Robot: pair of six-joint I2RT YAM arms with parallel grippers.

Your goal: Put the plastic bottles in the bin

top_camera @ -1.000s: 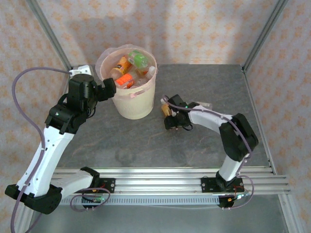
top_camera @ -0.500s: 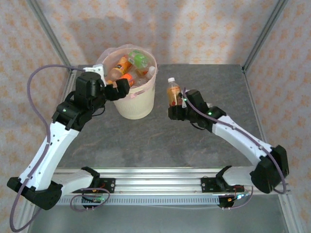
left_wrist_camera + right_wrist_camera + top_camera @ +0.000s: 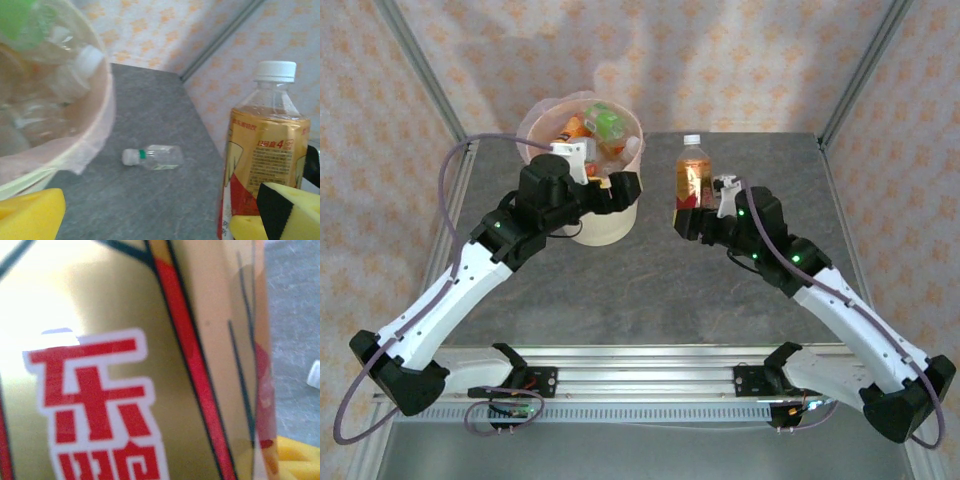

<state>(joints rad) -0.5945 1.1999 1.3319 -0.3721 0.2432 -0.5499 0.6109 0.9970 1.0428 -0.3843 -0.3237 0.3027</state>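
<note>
Lying piled in bin (image 3: 605,230): several plastic bottles (image 3: 603,122).

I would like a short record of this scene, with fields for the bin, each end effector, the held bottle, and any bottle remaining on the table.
bin: cream bucket, holding several bottles inside
left end effector: open, empty, close beside the bin's rim
right end effector: shut on the held bottle
held bottle: upright, white cap, gold and red label, to the right of the bin, not over it
loose bottle: clear, white cap, lying on its side on the table
</note>
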